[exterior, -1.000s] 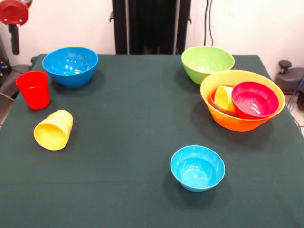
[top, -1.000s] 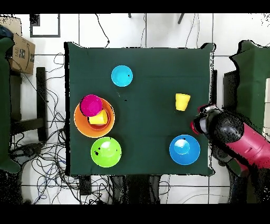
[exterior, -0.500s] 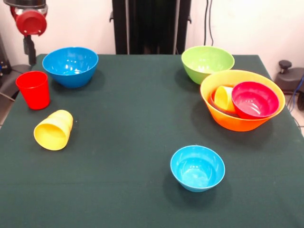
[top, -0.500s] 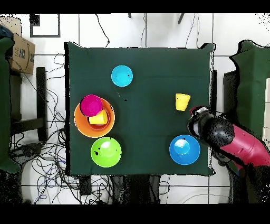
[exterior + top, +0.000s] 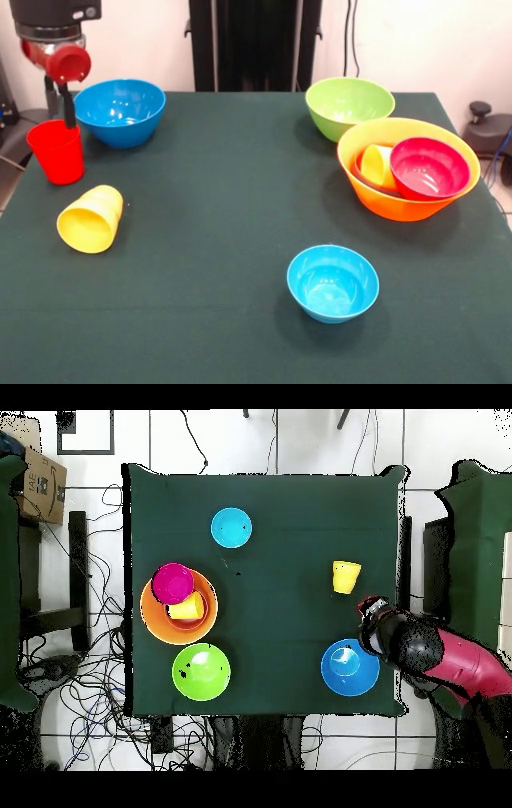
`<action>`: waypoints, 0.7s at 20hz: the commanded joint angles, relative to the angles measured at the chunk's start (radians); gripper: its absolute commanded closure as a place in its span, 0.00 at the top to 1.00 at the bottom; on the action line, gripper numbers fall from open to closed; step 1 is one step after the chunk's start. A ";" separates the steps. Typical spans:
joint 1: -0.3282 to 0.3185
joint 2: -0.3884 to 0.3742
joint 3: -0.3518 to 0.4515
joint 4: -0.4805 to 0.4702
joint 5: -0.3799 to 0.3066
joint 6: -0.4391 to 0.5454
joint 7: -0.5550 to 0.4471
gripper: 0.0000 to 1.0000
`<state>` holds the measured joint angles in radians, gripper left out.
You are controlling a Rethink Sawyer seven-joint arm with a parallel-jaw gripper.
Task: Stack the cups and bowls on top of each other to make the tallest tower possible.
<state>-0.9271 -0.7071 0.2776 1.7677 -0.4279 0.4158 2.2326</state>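
The gripper point(image 5: 69, 118) has its fingers wide open; it hangs over the upright red plastic cup's point(image 5: 57, 151) rim, beside the blue plastic bowl point(image 5: 119, 111). Descend off-centre and you may tip the red cup toward the toppled yellow plastic cup point(image 5: 90, 218).

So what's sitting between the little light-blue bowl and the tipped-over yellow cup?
Nothing. In the front view only bare green cloth lies between the light-blue bowl and the yellow cup on its side. The overhead view shows the same.
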 commanded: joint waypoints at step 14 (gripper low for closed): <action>-0.041 0.255 0.213 -0.061 -0.312 -0.049 -0.320 1.00</action>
<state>-1.0358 -0.5360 0.4283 1.7559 -0.6109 0.4162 2.0785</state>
